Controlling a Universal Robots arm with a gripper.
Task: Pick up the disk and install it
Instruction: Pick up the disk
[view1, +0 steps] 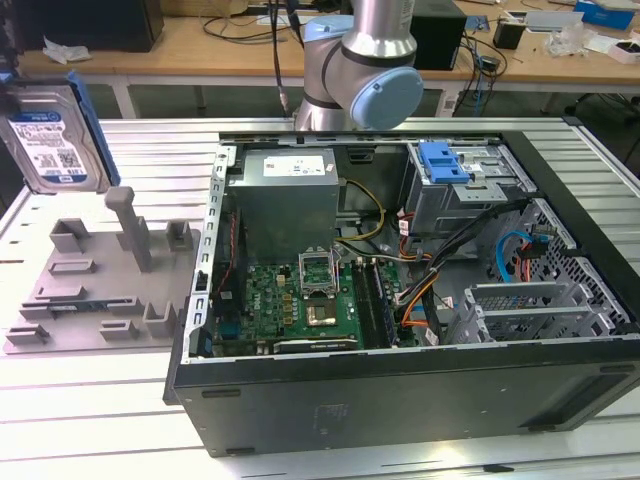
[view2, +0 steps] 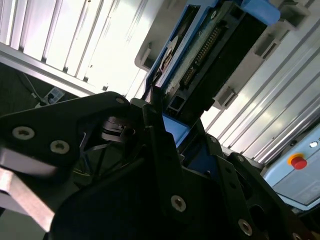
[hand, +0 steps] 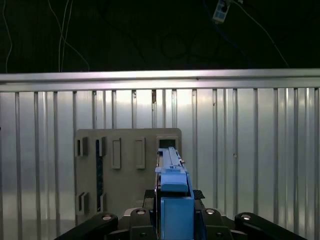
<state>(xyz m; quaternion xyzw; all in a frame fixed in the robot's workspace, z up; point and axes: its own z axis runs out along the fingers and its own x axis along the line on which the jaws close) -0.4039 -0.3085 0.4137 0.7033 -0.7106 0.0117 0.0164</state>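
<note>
The disk (view1: 48, 140), a silver drive with a white-and-blue label in a blue carrier, hangs upright in the air at the exterior view's far left, above the grey fixture plate (view1: 100, 290). In the first wrist view the disk (hand: 171, 167) shows edge-on, its blue carrier standing between the black fingers of my gripper (hand: 174, 196). The second wrist view shows my gripper (view2: 167, 122) shut on the carrier's edge, with the disk's (view2: 215, 50) connector side showing beyond it. The open computer case (view1: 400, 390) lies well off toward the exterior view's right.
Inside the case are a grey power supply box (view1: 285, 195), a motherboard (view1: 300, 300), cables, and a drive cage (view1: 480, 195) with a blue latch piece (view1: 443, 160) on top. The arm's elbow (view1: 365, 80) hangs behind the case. Ribbed aluminium table (view1: 120, 400) surrounds everything.
</note>
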